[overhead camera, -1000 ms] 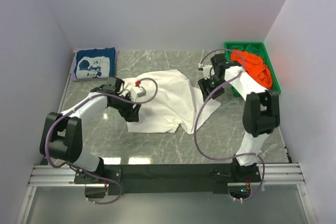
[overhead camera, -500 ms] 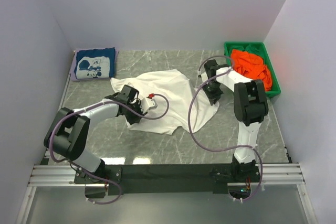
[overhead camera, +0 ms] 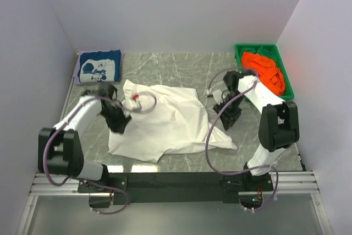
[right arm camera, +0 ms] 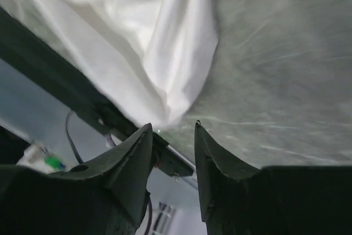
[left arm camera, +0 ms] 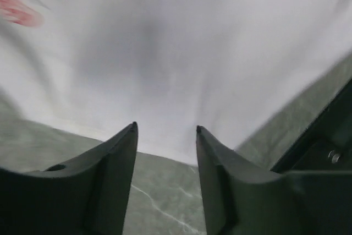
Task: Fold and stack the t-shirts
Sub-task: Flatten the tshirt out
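- From above: one white t-shirt (overhead camera: pixel 170 119) lies spread out in the middle of the desk (overhead camera: pixel 181 70).
- One navy t-shirt (overhead camera: pixel 99 67) lies folded in the far left corner.
- One green bin (overhead camera: pixel 256 47) at the far right holds orange cloth (overhead camera: pixel 264 70); I cannot tell how many shirts.
- Two arms: the left end effector (overhead camera: pixel 117 125) is at the white shirt's left edge, and the right end effector (overhead camera: pixel 230 123) is by its right side.
- Left wrist: the left end effector (left arm camera: pixel 165 127) is open, with the white t-shirt (left arm camera: pixel 176 53) just past its tips.
- Right wrist: the right end effector (right arm camera: pixel 171 126) is open and holds nothing. A corner of the white t-shirt (right arm camera: pixel 137 37) lies near its tips.

Overhead, two close wrist views; shared t-shirt (overhead camera: pixel 165 125)
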Robot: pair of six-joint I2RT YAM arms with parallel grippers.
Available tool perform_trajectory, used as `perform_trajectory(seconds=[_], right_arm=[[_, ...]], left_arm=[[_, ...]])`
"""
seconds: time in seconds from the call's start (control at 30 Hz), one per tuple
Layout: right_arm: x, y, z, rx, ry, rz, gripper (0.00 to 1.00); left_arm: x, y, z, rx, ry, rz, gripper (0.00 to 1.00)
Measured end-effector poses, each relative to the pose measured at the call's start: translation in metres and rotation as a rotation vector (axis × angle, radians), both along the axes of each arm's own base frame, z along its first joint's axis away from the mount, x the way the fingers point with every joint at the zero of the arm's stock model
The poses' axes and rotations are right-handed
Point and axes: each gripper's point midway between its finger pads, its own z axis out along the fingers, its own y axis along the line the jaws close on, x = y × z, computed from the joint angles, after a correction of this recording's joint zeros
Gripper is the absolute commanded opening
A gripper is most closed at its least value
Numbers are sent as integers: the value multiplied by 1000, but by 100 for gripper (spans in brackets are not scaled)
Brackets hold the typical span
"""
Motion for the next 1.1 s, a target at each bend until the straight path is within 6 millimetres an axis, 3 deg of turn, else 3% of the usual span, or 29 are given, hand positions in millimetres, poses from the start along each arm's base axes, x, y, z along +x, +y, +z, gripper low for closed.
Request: perform_trajectory(seconds=[0.07,0.13,0.2,0.33,0.47,0.6,0.63,0.67,0.9,1.1], right_arm=[[35,8,14,33,-72,-43,45],[85,18,23,64,-164,-102,44],[135,27,24,89,-253,-168,44],[205,39,7,111,-340,-280,46],[248,53,-22,140,-344,-374,58],[266,66,-46,176,-318,-437,65],[266,69,-50,185,-303,-451,78],[264,73,-52,198,-285,-463,79],[269,109,-53,341,-222,-515,80],[268,140,-54,425,-167,-504,69]], left_arm=[[40,-4,25,-60,-38,70,70],[94,-11,49,-129,-102,141,72],[139,-16,60,-189,-151,220,72],[183,-14,47,-217,-151,379,73],[221,-9,29,-204,-147,525,74],[257,-1,16,-180,-177,641,74],[263,1,12,-171,-182,667,74],[265,3,8,-163,-183,681,74],[265,6,-15,-139,-131,759,72],[266,4,-13,-150,-115,786,70]])
